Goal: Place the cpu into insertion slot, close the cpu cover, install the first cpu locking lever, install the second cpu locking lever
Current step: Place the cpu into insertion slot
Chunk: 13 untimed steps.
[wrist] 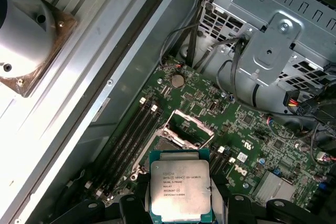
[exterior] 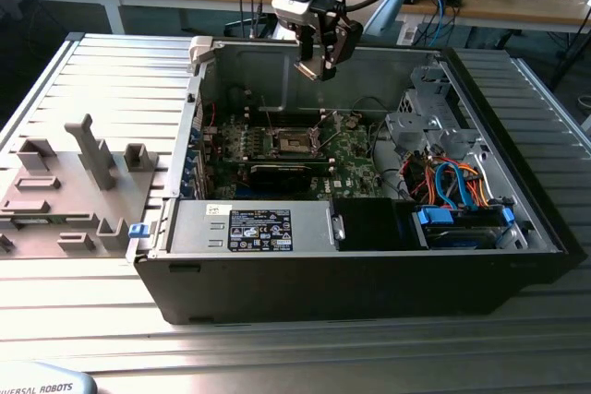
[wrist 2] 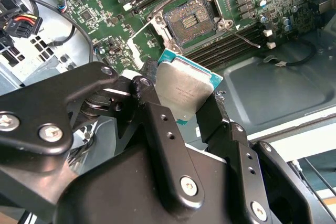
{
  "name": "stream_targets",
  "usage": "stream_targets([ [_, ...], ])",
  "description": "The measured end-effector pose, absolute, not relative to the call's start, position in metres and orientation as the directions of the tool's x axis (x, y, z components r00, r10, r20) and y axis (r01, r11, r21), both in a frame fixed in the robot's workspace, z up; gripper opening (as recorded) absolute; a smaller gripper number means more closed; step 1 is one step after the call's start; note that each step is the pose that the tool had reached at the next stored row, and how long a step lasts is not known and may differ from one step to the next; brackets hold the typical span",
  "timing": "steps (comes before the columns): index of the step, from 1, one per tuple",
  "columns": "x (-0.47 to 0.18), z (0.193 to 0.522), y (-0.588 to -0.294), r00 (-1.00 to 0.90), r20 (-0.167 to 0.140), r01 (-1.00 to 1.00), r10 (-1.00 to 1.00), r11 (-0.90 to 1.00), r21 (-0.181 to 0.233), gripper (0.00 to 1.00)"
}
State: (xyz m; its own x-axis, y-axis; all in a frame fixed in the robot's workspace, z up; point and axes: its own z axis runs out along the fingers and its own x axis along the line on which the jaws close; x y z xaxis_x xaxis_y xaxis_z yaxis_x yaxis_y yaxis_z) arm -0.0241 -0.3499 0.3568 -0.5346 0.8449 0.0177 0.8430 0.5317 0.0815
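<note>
Hand (wrist 2: 181, 97): clenched on the cpu, two black fingers (wrist 2: 149, 103) pressing opposite edges of the chip; in the exterior view the hand (exterior: 319, 66) hangs above the open computer case, clear of everything inside it.
Cpu (wrist: 180, 187): held in the hand with nothing touching it from below; its dull silver top faces the first wrist view, and a teal-green border shows around the metal in the second wrist view (wrist 2: 184, 90).
Insertion slot (wrist 2: 191, 22): below the hand and well apart from the cpu; a dark square socket with a silver rim, uncovered, with no chip in it. In the exterior view it sits mid-board (exterior: 294, 140).
Cpu cover (wrist: 187, 126): just beyond the held chip, a thin silver frame with a square window, tilted up off the slot rather than lying flat on it.
Memory slots (wrist: 128, 140): long dark rows flanking the slot, beneath the hand.
Motherboard (exterior: 355, 159): green, lying on the case floor under the hand.
Drive cage (wrist: 283, 40): perforated grey metal, farther out from the hand past the board, with dark cables looping in front of it.
Computer case (exterior: 351, 292): black, on its side with the panel off, surrounding all of the above.
Worktop (exterior: 111, 62): ribbed metal under the case; grey fixtures (exterior: 92, 159) stand on it, well away from the hand.
</note>
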Motion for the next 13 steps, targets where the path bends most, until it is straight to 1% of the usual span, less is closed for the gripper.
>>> stream_targets([
  [13, -0.0241, 0.3568, -0.3499, -0.525, 0.018, 0.849, 0.851, 0.522, 0.081, 0.54],
])
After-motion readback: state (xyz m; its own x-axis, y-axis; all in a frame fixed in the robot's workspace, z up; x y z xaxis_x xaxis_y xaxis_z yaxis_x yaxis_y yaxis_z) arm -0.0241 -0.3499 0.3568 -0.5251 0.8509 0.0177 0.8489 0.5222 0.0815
